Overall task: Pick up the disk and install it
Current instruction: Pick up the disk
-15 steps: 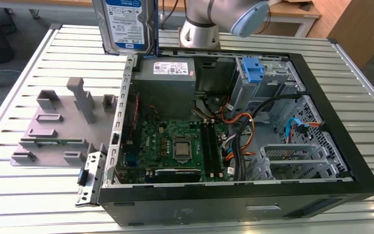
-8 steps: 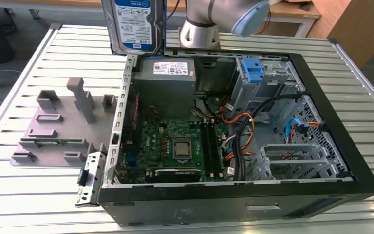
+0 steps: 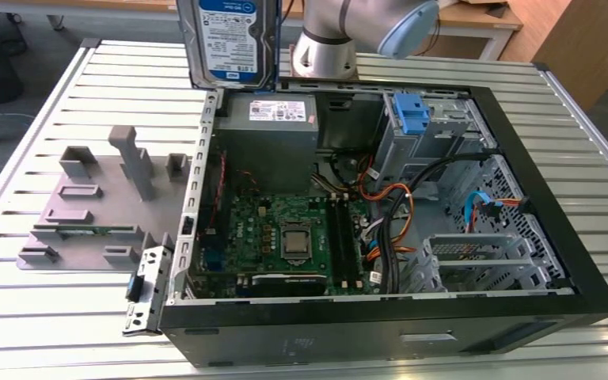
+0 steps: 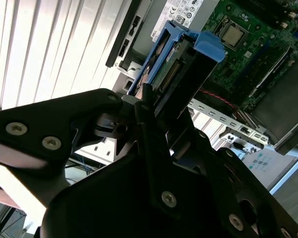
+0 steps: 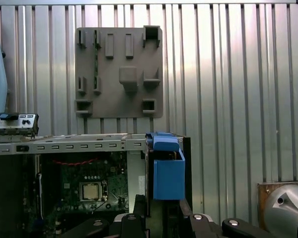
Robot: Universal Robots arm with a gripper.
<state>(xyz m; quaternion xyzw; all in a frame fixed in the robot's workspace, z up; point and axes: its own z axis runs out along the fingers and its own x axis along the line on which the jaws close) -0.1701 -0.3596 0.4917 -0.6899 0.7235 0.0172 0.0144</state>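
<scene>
The disk (image 3: 230,39), a silver drive with a white-and-blue label in a blue carrier frame, hangs upright in the air over the far corner of the open computer case (image 3: 557,261), above the power supply. In the second wrist view my gripper (image 4: 156,101) is shut on the disk (image 4: 186,69), with a black finger (image 4: 145,96) pressed against its side. The first wrist view shows the disk's blue carrier (image 5: 167,171) end-on between my gripper's (image 5: 161,210) fingers, over the case's edge.
The case lies open on a slatted metal table (image 3: 72,317), showing the motherboard (image 3: 288,233), the grey power supply (image 3: 272,131), cables, and a drive cage with a blue bracket (image 3: 413,119). A grey fixture plate (image 3: 93,214) with upright pegs lies beside the case on the exterior view's left.
</scene>
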